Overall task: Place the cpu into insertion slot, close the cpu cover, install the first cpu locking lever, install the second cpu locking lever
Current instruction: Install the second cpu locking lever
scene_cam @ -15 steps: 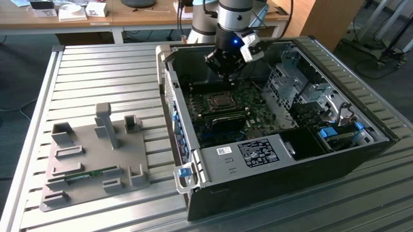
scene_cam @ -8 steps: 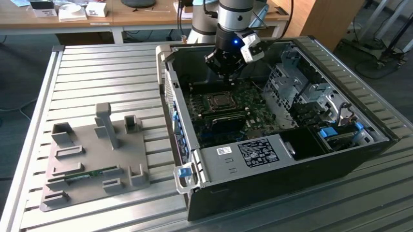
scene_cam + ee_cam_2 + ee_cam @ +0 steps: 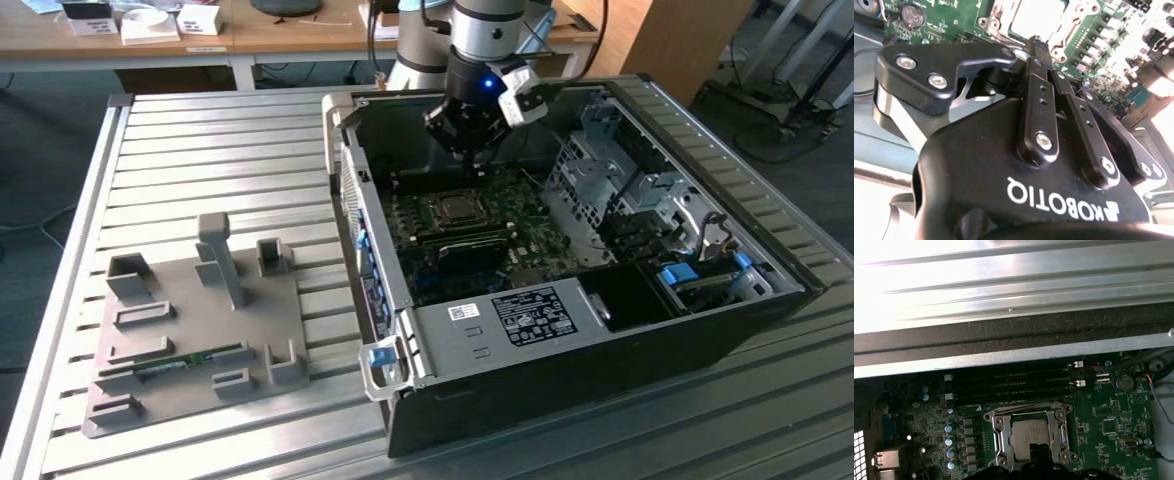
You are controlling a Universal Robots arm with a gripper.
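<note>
Gripper [image 3: 470, 150]: hung above the motherboard [image 3: 461, 235] inside the open black computer case [image 3: 601, 330], jaws pressed together, holding nothing. Cpu [image 3: 1028, 435]: seated in the insertion slot [image 3: 1029, 432], cpu cover [image 3: 999, 432] closed around it. Case laid on its side on the slatted table [image 3: 214, 150].

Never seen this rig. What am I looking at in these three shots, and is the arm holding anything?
One robot arm with a tool reaches into an open black computer case lying on a slatted metal table. The exterior view is from a camera off the arm; both wrist views ride on the arm. In the first wrist view the cpu sits in the insertion slot with the cpu cover over it, on the green motherboard. The tool hovers above it; nothing visible is held. A grey fixture tray lies at the exterior view's left.
</note>
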